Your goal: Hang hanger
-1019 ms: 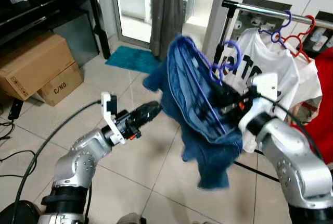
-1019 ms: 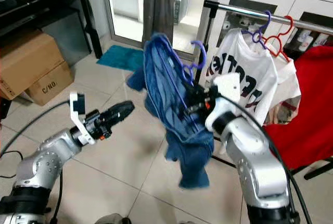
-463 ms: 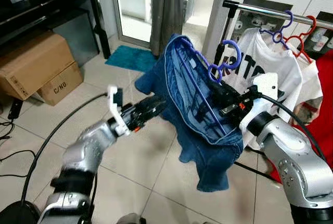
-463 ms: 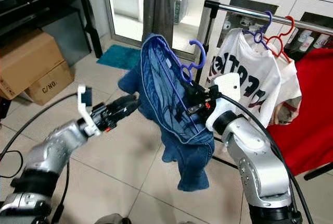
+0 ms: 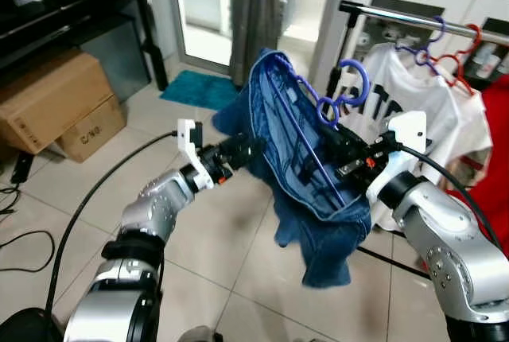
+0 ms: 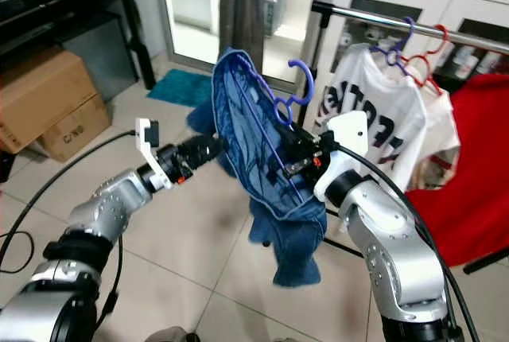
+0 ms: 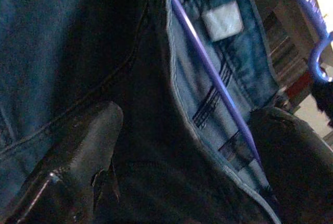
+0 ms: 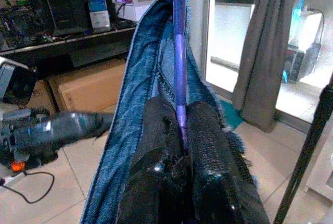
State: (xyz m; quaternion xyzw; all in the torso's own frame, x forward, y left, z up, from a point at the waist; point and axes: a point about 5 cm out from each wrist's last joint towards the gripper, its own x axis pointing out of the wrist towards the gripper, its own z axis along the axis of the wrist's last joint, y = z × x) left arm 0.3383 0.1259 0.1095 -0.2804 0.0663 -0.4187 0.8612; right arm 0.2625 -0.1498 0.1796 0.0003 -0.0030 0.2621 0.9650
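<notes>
A purple hanger (image 5: 350, 87) carries a blue denim garment (image 5: 290, 147) and is held up in mid-air left of the metal clothes rail (image 5: 398, 16). My right gripper (image 8: 181, 114) is shut on the hanger's upper arm near the hook, with the denim draped around its fingers. The hanger's hook points toward the rail but stays apart from it. My left gripper (image 5: 242, 149) reaches the denim's left edge. In the left wrist view its fingers (image 7: 83, 146) stand open with denim (image 7: 62, 41) and the hanger bar (image 7: 213, 73) between them.
On the rail hang a white printed T-shirt (image 5: 413, 95) on another purple hanger (image 5: 433, 40), a red hanger (image 5: 469, 48) and a red garment (image 5: 497, 159). Cardboard boxes (image 5: 48, 103) sit under a black shelf at left. A teal mat (image 5: 199, 87) and grey curtain (image 5: 254, 16) lie beyond.
My left arm has stretched forward and right until its gripper met the denim's left edge. The right gripper lifted the hanger slightly and holds it steady.
</notes>
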